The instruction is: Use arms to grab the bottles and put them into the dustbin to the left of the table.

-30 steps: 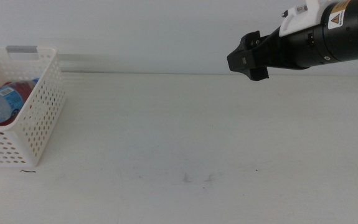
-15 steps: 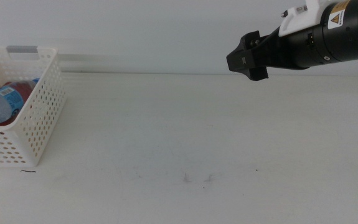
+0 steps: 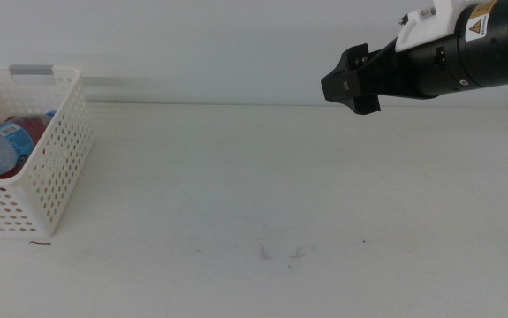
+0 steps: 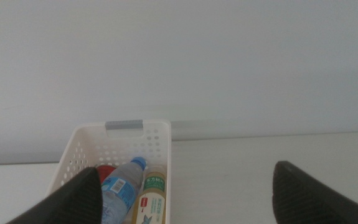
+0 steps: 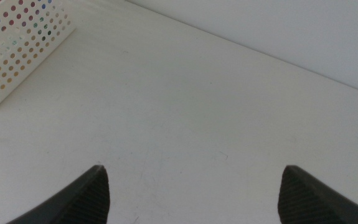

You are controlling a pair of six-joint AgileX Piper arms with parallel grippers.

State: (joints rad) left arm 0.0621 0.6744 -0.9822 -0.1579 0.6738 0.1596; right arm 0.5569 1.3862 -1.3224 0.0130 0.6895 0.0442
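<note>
Dustbin (image 3: 37,168) sits at the surface's (image 3: 280,194) left edge, cut off, bottles (image 4: 126,190) half hidden inside. My left fingers (image 4: 185,193) gape empty; my right fingers (image 5: 191,186), raised at right, gape empty too.

The dustbin (image 3: 33,150) is running off the picture's edge, its wall covering most of the red can (image 4: 106,172). Between the left jaws, the bottles (image 4: 121,190) are getting cropped.
</note>
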